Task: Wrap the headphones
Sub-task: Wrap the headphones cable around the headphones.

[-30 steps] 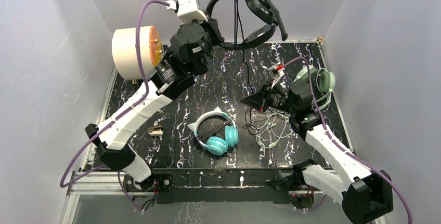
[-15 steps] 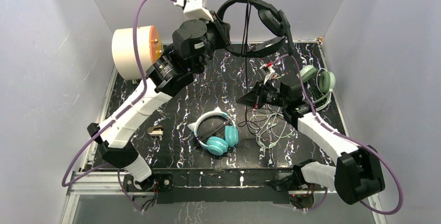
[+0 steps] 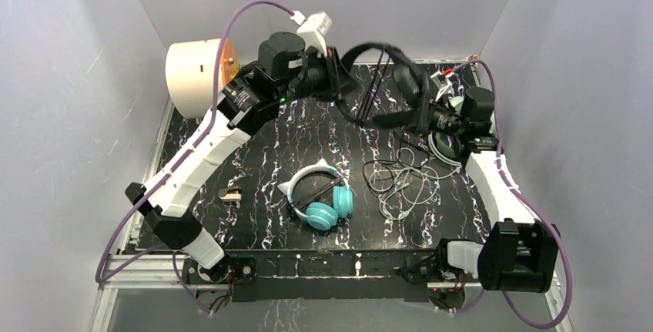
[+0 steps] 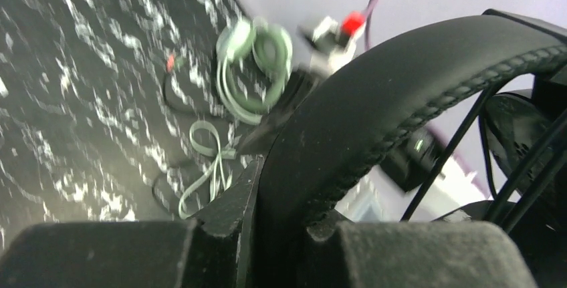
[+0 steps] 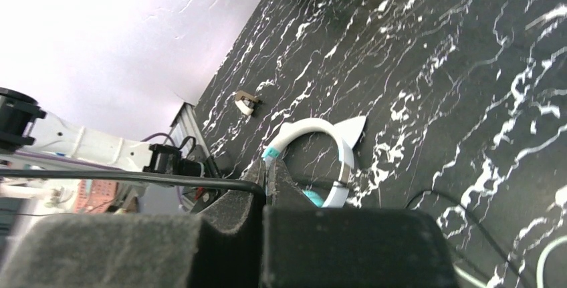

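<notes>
Headband of black headset [image 3: 381,48] clamped between jaws of left gripper [image 3: 339,78], whole set held aloft over far middle of table [image 3: 254,155], ear cups toward right. From left wrist: padded, stitched band wedged firmly between both pads [image 4: 428,258], strands of cord crossing band on right. Right gripper [image 5: 266,182] just right of headset, jaws pressed together on thin black cable [image 5: 134,178], cord leaving pinch sideways. Teal headset [image 3: 319,197] flat on near middle of table, well apart from both arms. Sage-green headset [image 4: 257,51] at far right, partly hidden under right arm in top view. Light cable [image 3: 400,193] sprawled loose between it and teal one, dark loops of cord lying among pale ones.

Judged as mid-wrap on black set: cord partly wound over band, slack lying on table.

Main hazards from here:
- Thin cord sliding out of so small a pinch under tension, spilling turns already laid.
- Too hard a pull tugging band askew in left jaws or out of them, with a drop onto table.
- Dark slack dragging pale cable along where tangled, shifting sage-green set.
- Right arm brushing that set, so close beneath.

Worth keeping tension light, feeding slack slowly, checking tangle on table before each turn.
</notes>
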Motion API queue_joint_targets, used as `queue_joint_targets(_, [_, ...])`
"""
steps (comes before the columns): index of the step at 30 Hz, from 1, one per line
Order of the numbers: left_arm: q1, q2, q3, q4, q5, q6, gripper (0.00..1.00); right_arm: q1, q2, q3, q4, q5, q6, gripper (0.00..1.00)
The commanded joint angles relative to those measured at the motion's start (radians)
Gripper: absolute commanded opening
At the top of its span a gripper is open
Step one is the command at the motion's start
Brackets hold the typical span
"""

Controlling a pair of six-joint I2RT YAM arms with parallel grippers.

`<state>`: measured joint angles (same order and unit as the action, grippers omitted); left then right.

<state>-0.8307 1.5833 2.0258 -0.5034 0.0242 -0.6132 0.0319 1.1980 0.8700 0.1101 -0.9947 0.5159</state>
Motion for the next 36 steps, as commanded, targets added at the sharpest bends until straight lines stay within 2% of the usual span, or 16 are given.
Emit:
queue_joint_targets(1, [0.016,-0.166,-0.018,-0.143,0.508,0.097,0.0,-0.089,0.014,0.038,-0.195,0.019,-0.004,0.0])
queue_joint_targets(4, [0.016,-0.235,-0.087,-0.332,0.462,0.345,0.0,-0.092,-0.018,0.077,-0.249,0.048,-0.016,0.0])
queue_joint_targets(7, [0.015,-0.335,-0.218,-0.392,0.4,0.541,0.0,-0.093,-0.017,0.154,-0.368,0.104,-0.086,0.0])
queue_joint_targets(9, [0.015,-0.344,-0.264,-0.425,0.346,0.603,0.0,-0.093,-0.011,0.2,-0.411,0.111,-0.106,0.0])
queue_joint_targets(11, [0.014,-0.315,-0.282,-0.466,0.23,0.689,0.0,-0.093,-0.008,0.232,-0.415,0.081,-0.106,0.0])
queue_joint_targets(14, [0.008,-0.253,-0.283,-0.493,-0.045,0.778,0.0,-0.093,-0.002,0.279,-0.426,0.013,-0.09,0.02])
queue_joint_targets(17, [0.003,-0.233,-0.315,-0.408,-0.263,0.881,0.0,-0.09,-0.004,0.311,-0.424,-0.034,-0.053,0.06])
queue_joint_targets(20, [0.003,-0.246,-0.346,-0.28,-0.349,1.002,0.0,-0.088,-0.005,0.323,-0.424,-0.078,-0.014,0.08])
queue_joint_targets(21, [-0.006,-0.269,-0.413,-0.125,-0.429,1.18,0.0,-0.078,-0.008,0.304,-0.361,-0.142,0.081,0.1])
queue_joint_targets(23, [-0.027,-0.275,-0.457,-0.032,-0.483,1.291,0.0,-0.061,-0.02,0.254,-0.222,-0.189,0.208,0.1])
queue_joint_targets(26, [-0.036,-0.292,-0.516,0.093,-0.47,1.417,0.0,-0.04,-0.035,0.171,-0.004,-0.228,0.413,0.11])
queue_joint_targets(29, [-0.039,-0.28,-0.518,0.14,-0.432,1.451,0.0,-0.033,-0.031,0.146,0.071,-0.236,0.51,0.12])
queue_joint_targets(32, [-0.048,-0.253,-0.507,0.148,-0.463,1.455,0.0,-0.001,-0.038,0.161,0.089,-0.24,0.57,0.13])
queue_joint_targets(36, [-0.058,-0.223,-0.486,0.158,-0.498,1.381,0.0,0.053,-0.062,0.176,0.133,-0.164,0.657,0.14])
